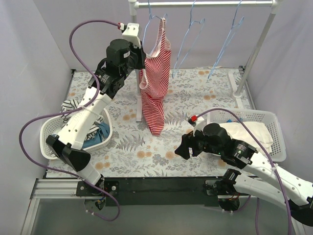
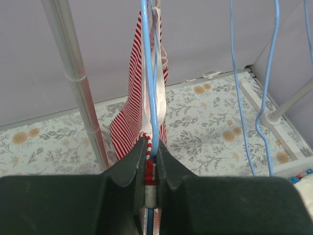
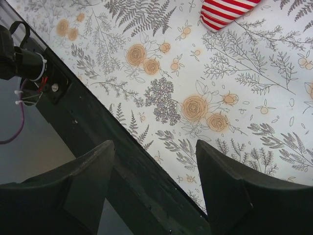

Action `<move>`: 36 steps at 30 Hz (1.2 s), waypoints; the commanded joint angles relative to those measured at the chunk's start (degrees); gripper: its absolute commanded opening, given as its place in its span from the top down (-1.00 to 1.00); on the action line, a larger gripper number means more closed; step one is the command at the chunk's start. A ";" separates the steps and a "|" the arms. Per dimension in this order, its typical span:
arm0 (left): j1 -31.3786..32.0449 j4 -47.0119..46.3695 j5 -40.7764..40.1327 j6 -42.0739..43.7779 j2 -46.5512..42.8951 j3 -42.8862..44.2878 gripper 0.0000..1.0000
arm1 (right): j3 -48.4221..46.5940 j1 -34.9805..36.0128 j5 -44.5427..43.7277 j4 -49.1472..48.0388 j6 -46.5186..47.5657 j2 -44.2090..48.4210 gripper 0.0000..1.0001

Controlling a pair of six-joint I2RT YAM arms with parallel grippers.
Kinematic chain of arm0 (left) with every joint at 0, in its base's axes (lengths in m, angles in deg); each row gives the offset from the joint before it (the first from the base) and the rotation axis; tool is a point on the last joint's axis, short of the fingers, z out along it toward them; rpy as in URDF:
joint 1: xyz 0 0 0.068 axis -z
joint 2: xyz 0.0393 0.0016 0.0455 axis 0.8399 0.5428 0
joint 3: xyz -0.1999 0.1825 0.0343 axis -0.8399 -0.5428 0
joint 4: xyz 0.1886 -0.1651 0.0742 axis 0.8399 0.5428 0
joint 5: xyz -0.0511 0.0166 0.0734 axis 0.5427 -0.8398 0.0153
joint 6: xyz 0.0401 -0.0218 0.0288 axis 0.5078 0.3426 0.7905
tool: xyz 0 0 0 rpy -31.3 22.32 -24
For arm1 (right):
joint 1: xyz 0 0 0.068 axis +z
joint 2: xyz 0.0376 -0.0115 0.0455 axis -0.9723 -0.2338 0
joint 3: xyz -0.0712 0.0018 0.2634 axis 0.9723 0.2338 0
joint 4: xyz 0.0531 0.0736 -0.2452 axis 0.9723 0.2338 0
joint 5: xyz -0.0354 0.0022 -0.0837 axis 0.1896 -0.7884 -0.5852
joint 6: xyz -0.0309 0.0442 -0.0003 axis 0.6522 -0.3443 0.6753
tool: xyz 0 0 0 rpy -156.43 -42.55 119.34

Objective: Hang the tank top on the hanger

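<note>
left tool [image 2: 152,169] clamped on hanger [image 2: 149,73] wire plus a fold of tank top [image 2: 129,112]; tank top hangs dead ahead of it, long axis vertical, draped on hanger; right tool [image 3: 155,171] jaws apart, empty, low over bench [image 3: 195,88], hem well ahead; left arm nearer.

The top external camera looks down from high on the near side, far enough back to take in the whole tank top [image 1: 155,83]. The left wrist camera sits right against the tank top [image 2: 129,117], facing the rear wall [image 2: 220,39]. The right wrist camera looks steeply down from close by, with the tank top [image 3: 227,12] at its upper edge. All three views share it.
</note>
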State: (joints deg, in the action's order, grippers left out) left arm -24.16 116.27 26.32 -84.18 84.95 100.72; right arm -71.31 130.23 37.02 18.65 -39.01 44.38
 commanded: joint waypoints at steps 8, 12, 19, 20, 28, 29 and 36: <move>-2.47 1.50 4.94 -3.83 -2.68 -2.98 1.00 | -3.43 0.30 1.61 -2.96 0.36 -1.09 -0.50; -2.47 1.41 4.32 -3.74 -5.14 -5.17 0.92 | -3.78 0.30 1.79 -3.93 0.45 -1.53 -0.51; -2.47 1.68 2.74 -3.56 -9.27 -7.46 -0.08 | -7.56 0.30 2.75 -2.79 1.33 -3.99 -0.54; -2.47 1.85 2.65 -3.48 -9.80 -7.64 -0.26 | -7.82 0.30 3.01 -2.79 1.24 -4.08 -0.54; -2.47 5.36 6.94 -7.07 -16.83 -8.08 -0.96 | -7.30 0.21 1.18 -1.47 2.29 -3.11 -0.57; -2.47 7.11 10.44 -7.69 -17.62 -8.25 -0.96 | -7.38 0.29 0.82 -1.30 2.64 -3.02 -0.58; 2.35 7.48 17.17 -14.72 -26.48 -25.10 -0.96 | -7.74 0.30 -5.85 0.02 4.40 -1.71 -0.69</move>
State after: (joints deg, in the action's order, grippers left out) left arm -25.53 120.53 39.39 -94.17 63.01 86.12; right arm -76.88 130.23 36.03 18.63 -36.63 41.00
